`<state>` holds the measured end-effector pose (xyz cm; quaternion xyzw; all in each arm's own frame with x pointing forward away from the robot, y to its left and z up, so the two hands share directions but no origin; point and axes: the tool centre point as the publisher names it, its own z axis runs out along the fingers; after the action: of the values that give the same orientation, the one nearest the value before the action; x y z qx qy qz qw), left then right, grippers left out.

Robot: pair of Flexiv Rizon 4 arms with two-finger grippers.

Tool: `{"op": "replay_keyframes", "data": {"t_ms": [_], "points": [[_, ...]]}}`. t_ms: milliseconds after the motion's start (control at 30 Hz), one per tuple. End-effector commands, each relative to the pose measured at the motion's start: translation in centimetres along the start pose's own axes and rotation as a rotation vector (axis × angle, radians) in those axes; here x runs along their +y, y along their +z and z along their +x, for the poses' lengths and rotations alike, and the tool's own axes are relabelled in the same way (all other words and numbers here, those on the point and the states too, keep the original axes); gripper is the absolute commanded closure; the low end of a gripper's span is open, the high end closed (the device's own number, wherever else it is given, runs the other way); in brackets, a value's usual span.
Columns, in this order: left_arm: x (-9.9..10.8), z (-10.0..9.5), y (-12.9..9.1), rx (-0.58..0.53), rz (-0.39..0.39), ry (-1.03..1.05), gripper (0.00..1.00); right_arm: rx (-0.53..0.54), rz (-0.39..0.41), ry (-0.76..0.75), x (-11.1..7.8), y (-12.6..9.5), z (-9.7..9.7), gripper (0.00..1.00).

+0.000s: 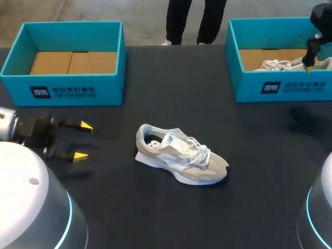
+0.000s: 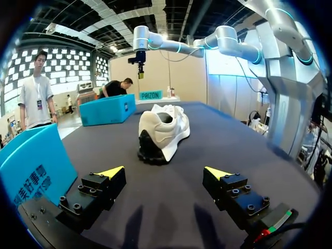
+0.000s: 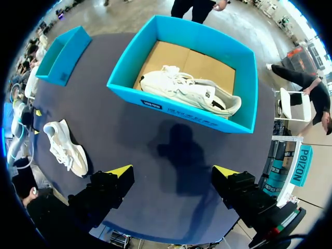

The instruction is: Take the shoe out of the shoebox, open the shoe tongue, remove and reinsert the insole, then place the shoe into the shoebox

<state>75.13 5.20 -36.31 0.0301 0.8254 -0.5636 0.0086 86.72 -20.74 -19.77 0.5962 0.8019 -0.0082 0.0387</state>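
Note:
A pale beige and white shoe (image 1: pixel 181 154) lies on its sole in the middle of the dark table, heel toward my left gripper (image 1: pixel 82 140). That gripper is open, empty, and a short way left of the shoe. From the left wrist the shoe's (image 2: pixel 160 130) heel faces the open left gripper (image 2: pixel 165 173). A second white shoe (image 1: pixel 282 64) lies in the right teal shoebox (image 1: pixel 282 85). My right gripper (image 1: pixel 309 63) hangs high over the table just in front of that box. In the right wrist view the right gripper (image 3: pixel 174 170) is open above bare table, with the box (image 3: pixel 176 109) and its shoe (image 3: pixel 189 90) beyond the fingertips.
An empty teal shoebox (image 1: pixel 67 85) with a cardboard floor stands at the back left, also beside my left gripper as a teal wall (image 2: pixel 33 168). Bare dark tabletop (image 1: pixel 171 212) surrounds the middle shoe.

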Motion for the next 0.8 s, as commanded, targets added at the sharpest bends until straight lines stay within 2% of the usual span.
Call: {"op": "replay_keyframes", "data": {"t_ms": [33,367,800], "points": [[0.0,-1.8,0.6,0.092,-0.009,0.020,0.00,-0.002,0.001,0.001,0.0,0.0,0.0,0.00],[-1.4,-2.9,1.1,0.146,-0.032,0.051,0.00,-0.002,0.001,0.001,0.0,0.0,0.0,0.00],[-1.4,-2.9,1.1,0.146,-0.032,0.051,0.00,-0.002,0.001,0.001,0.0,0.0,0.0,0.00]]}}
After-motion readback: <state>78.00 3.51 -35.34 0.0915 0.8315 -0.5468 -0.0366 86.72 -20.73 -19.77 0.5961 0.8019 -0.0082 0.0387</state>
